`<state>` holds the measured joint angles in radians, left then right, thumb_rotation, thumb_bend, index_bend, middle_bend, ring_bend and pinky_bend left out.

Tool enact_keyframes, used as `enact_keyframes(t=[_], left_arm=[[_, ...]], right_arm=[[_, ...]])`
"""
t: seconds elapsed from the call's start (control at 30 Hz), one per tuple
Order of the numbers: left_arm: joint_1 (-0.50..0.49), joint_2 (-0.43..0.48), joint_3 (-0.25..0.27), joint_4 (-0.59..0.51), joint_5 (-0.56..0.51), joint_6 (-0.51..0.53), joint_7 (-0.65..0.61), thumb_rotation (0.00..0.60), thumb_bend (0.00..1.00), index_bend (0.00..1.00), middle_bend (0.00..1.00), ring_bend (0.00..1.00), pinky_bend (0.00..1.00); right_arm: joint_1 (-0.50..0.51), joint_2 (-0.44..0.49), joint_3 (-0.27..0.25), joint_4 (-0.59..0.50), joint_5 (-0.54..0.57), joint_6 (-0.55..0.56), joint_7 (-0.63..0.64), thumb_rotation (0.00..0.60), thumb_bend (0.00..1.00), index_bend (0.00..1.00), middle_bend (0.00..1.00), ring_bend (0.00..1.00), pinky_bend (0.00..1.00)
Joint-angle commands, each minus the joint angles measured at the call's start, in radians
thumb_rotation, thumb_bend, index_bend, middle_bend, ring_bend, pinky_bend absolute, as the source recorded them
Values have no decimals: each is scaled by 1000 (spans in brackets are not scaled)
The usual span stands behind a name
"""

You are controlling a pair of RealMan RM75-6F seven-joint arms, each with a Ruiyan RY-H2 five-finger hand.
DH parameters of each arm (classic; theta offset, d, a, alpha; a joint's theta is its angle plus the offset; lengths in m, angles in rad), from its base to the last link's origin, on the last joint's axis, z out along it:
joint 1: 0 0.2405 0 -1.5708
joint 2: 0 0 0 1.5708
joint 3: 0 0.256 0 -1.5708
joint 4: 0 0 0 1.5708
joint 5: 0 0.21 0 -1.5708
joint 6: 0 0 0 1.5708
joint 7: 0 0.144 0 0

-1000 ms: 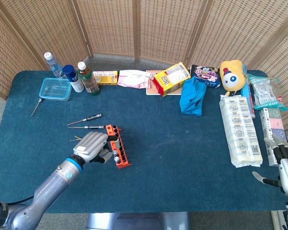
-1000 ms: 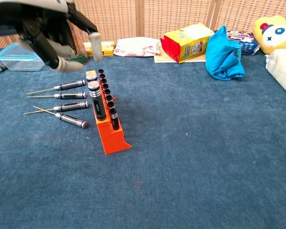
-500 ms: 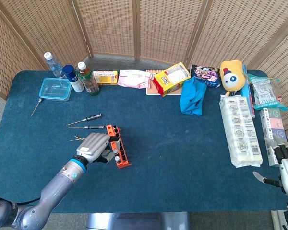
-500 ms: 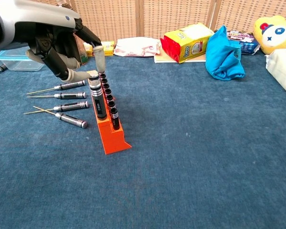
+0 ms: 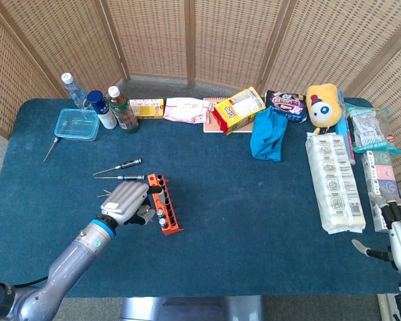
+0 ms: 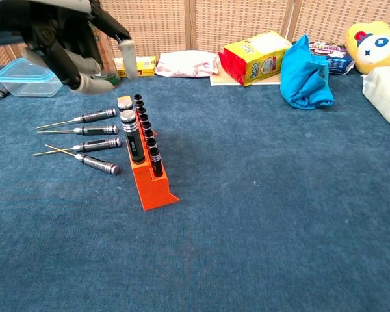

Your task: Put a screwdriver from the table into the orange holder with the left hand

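Note:
The orange holder point(image 6: 151, 182) point(image 5: 166, 206) stands on the blue cloth with two silver-capped screwdrivers upright in it, a tall one point(image 6: 132, 134) and a shorter one point(image 6: 155, 160). Several more screwdrivers lie just left of it, among them one point(image 6: 86, 117) at the back and one point(image 6: 96, 164) at the front. My left hand point(image 6: 70, 38) point(image 5: 128, 202) hovers above and left of the holder, fingers apart, holding nothing. At the table's lower right edge my right hand point(image 5: 394, 234) hovers empty, thumb out.
A clear box point(image 5: 76, 124), bottles point(image 5: 122, 109) and snack packs point(image 5: 239, 110) line the far edge. A blue cloth bundle point(image 5: 267, 134) and yellow plush point(image 5: 323, 103) sit at the back right, and long white packets point(image 5: 335, 182) lie on the right.
Half a second ago my left hand was down with a fingertip at the tall screwdriver's cap in the holder. It has since lifted up and to the left, empty.

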<state>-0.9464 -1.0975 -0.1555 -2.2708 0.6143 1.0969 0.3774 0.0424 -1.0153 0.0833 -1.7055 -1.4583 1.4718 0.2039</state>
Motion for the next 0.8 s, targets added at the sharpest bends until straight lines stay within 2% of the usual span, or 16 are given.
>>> enact_keyframes(t=[0.03, 0.13, 0.2, 0.3, 0.37, 0.47, 0.5, 0.53, 0.57, 0.63, 0.8], left_arm=[[19, 30, -1, -2, 23, -2, -18, 600, 413, 443, 1000, 988, 947], [49, 71, 7, -1, 68, 0, -38, 600, 399, 442, 994, 943, 901], [75, 103, 18, -2, 111, 3, -49, 600, 369, 435, 928, 878, 831], [114, 152, 50, 5, 184, 21, -32, 600, 304, 353, 629, 688, 632], [148, 181, 69, 10, 240, 40, -32, 600, 246, 269, 347, 558, 530], [202, 216, 94, 29, 327, 61, -58, 600, 189, 213, 141, 506, 500], [213, 222, 100, 35, 347, 65, -64, 600, 174, 200, 102, 484, 493], [230, 231, 110, 46, 374, 71, -68, 600, 154, 172, 54, 393, 474], [241, 239, 119, 53, 389, 75, -67, 600, 137, 145, 20, 268, 449], [281, 261, 143, 74, 443, 101, -63, 600, 117, 115, 0, 98, 404], [406, 270, 197, 133, 599, 223, -76, 600, 96, 59, 0, 24, 320]], right_arm=[[0, 0, 1, 1, 1, 0, 1, 600, 93, 127, 43, 56, 6], [1, -1, 1, 2, 2, -1, 0, 600, 93, 127, 43, 56, 7], [1, -2, 1, 1, 1, -2, -3, 600, 94, 127, 43, 56, 6], [2, -4, 0, 1, 1, -2, -10, 600, 93, 127, 43, 56, 6], [2, -5, 0, 0, 2, -2, -15, 600, 93, 127, 43, 57, 6], [2, -7, -1, -1, 2, -1, -21, 600, 93, 126, 43, 56, 6], [2, -7, -1, -1, 1, -1, -22, 600, 93, 126, 43, 57, 6], [2, -8, 0, -1, 1, -1, -24, 600, 93, 127, 43, 57, 6], [2, -8, 0, -1, 1, 0, -25, 600, 93, 127, 43, 57, 6], [2, -10, 0, -1, 2, -1, -28, 600, 94, 127, 43, 57, 6], [1, -12, 1, 1, 2, 4, -37, 600, 93, 127, 43, 57, 6]])
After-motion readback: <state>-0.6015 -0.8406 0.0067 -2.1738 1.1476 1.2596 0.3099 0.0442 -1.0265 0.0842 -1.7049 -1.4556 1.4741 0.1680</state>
